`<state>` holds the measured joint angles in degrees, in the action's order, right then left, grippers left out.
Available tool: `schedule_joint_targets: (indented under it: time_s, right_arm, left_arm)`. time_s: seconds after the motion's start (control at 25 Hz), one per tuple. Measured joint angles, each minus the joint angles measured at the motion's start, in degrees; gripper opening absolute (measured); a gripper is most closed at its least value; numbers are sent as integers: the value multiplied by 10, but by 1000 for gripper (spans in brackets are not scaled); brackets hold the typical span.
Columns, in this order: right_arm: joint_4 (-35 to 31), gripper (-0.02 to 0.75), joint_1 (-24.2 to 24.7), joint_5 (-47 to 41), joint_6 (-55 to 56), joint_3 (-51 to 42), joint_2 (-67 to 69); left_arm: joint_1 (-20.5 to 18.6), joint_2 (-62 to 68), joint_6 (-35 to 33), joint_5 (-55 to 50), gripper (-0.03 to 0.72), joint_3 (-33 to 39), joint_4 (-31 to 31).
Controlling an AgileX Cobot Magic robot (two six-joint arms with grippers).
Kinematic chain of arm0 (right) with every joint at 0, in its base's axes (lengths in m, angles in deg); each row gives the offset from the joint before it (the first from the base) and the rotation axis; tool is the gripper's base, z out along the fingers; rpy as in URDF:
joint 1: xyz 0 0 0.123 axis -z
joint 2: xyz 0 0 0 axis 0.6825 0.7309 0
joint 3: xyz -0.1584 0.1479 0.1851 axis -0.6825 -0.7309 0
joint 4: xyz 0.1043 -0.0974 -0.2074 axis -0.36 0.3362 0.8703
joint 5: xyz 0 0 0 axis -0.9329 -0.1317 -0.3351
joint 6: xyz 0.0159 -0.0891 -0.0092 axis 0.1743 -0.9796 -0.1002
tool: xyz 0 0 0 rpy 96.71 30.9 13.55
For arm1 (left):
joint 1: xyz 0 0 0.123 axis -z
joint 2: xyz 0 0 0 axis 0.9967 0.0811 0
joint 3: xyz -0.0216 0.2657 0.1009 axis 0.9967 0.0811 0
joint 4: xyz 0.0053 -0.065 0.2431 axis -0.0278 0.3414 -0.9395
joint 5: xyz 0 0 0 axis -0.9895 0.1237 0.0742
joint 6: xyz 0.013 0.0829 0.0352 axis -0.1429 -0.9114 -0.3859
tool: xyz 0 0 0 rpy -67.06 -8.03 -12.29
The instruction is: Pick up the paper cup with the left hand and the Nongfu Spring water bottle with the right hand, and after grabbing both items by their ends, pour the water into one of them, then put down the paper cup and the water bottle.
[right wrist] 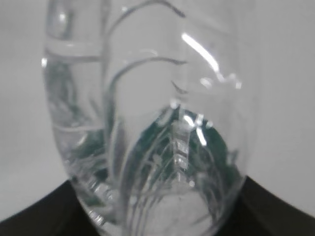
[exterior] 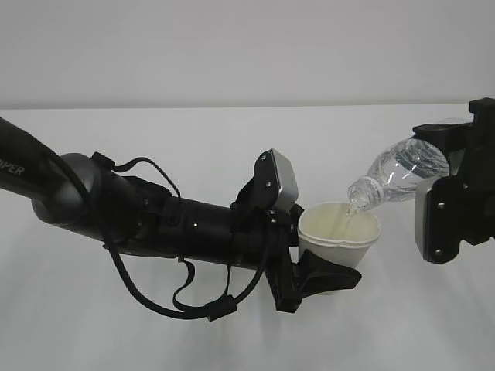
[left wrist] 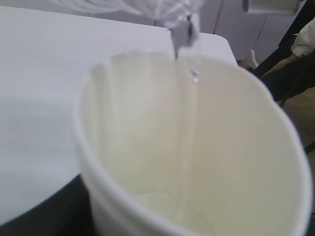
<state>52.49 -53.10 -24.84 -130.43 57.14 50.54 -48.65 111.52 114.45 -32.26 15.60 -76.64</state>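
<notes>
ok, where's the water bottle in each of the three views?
Exterior: water bottle right of centre, tilted neck-down over the paper cup.
Left wrist: only its blurred neck at top centre, above the cup.
Right wrist: fills the frame.
Shared landmark: the white table.

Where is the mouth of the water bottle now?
In the exterior view, right of centre, the water bottle tilts down-left, its mouth just above the paper cup rim.
</notes>
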Motion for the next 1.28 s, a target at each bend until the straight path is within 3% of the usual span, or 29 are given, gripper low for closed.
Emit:
schedule_joint_targets:
  time_s: [1.28]
  right_arm:
    - [0, 447, 0, 5, -1, 0, 0]
  left_arm:
    - [0, 0, 0, 0, 452, 0, 0]
